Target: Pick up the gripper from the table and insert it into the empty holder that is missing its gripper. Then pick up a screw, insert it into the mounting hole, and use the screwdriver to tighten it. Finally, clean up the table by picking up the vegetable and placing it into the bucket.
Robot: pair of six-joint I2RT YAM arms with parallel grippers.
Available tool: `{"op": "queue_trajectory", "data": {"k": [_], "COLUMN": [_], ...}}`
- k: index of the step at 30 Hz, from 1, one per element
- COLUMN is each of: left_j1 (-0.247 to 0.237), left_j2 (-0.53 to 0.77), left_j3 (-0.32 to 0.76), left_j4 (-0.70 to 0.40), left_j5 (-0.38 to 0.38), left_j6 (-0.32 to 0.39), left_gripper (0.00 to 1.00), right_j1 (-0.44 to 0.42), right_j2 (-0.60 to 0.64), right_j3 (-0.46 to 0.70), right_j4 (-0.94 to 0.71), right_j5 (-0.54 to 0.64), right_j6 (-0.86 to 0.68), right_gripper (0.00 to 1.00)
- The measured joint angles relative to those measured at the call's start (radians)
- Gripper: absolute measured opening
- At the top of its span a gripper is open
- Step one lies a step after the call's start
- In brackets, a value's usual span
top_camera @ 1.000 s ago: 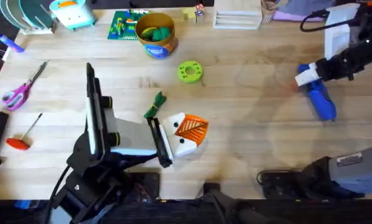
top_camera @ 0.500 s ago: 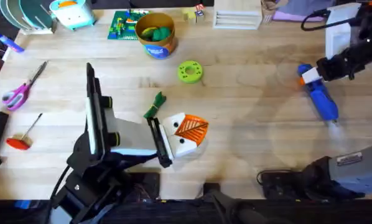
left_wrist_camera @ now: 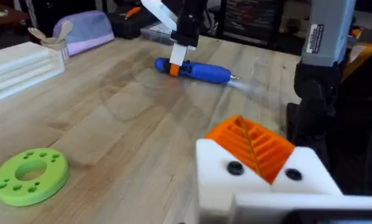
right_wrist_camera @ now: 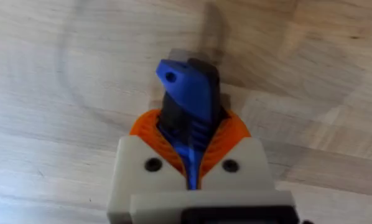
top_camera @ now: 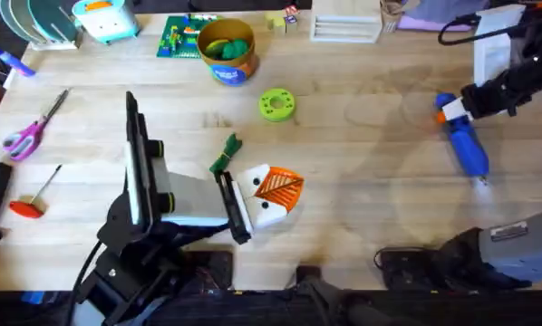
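While the left pincer [top_camera: 253, 201] sits empty mid-desk [top_camera: 362, 208], the right pincer [top_camera: 452, 110] has closed on the screwdriver [top_camera: 463, 143] at far right, shifting it slightly, ready for tightening

It looks like a robot lab: a big wooden table [top_camera: 362, 208] with toys, scissors [top_camera: 31, 131] and building bricks [top_camera: 176, 36] far behind the pincers, and dark equipment racks [left_wrist_camera: 260, 22] in the room.
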Motion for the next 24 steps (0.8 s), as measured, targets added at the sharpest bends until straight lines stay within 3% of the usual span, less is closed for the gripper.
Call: {"op": "queue_trajectory", "data": {"k": [11,24], "left_j1": [0.000,0.000], "left_j2": [0.000,0.000], "left_j3": [0.000,0.000], "left_j4": [0.000,0.000], "left_j5": [0.000,0.000], "left_j6": [0.000,0.000], "left_gripper": [0.008,0.008], "right_j1": [0.000,0.000], "right_j2": [-0.061,-0.444], "right_j3": [-0.001,-0.001], "right_j4": [-0.020,-0.026], "right_j5": [0.024,0.002], "right_j6": [0.001,0.208], "right_gripper": [0.075,0.075]}}
